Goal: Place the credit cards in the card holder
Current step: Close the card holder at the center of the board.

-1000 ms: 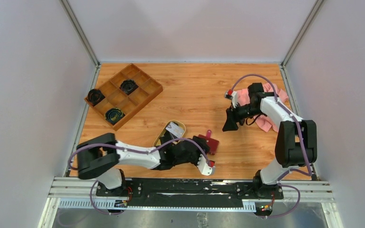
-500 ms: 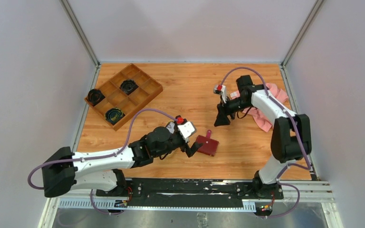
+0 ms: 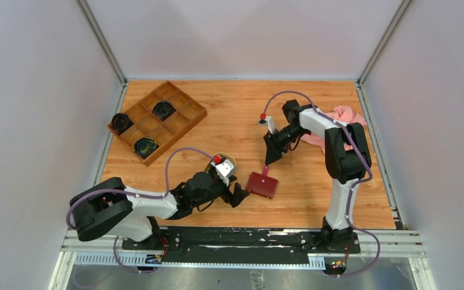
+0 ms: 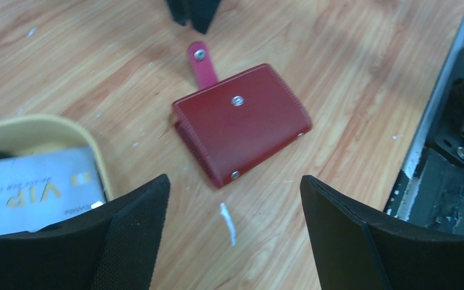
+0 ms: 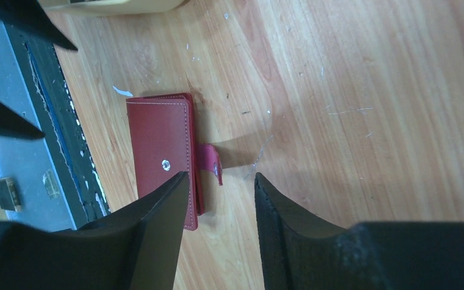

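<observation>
The card holder (image 3: pixel 262 185) lies shut on the table (image 3: pixel 229 115). The right gripper (image 3: pixel 269 159) has come nearer, at its 12 o'clock — jaws slightly apart, empty. The left gripper (image 3: pixel 240 195) at 9 o'clock — wide open, empty.

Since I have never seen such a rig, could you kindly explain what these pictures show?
Two robot arms are bolted at the near edge of a wooden table. One picture looks down from above; the other two come from a camera on each wrist. The left hand and right hand are both open and hold nothing. Between them lies a closed dark red card holder, its snap tab undone. Beside it an oval tray holds a grey card. A compartmented wooden box and a pink cloth lie farther back.
</observation>
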